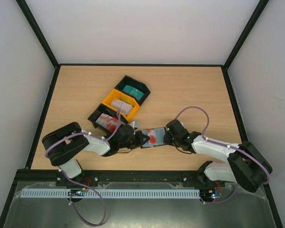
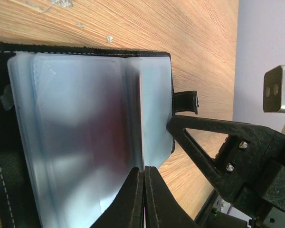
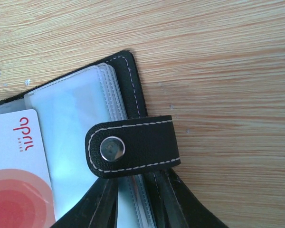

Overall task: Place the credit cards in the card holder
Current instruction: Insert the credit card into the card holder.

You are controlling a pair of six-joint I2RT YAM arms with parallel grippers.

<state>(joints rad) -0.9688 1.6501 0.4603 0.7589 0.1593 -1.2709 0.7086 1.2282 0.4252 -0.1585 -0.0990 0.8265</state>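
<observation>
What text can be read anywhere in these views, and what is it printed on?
"april": red letters, running sideways, on the red-and-white card lying over the card holder sleeves.
The smaller line beside it is too small to read.
Nothing else is legible in any view.

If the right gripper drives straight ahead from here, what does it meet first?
The card holder: its strap edge sits between the right gripper fingers, so it would likely push into the holder at once, toward the red-and-white card.
</observation>
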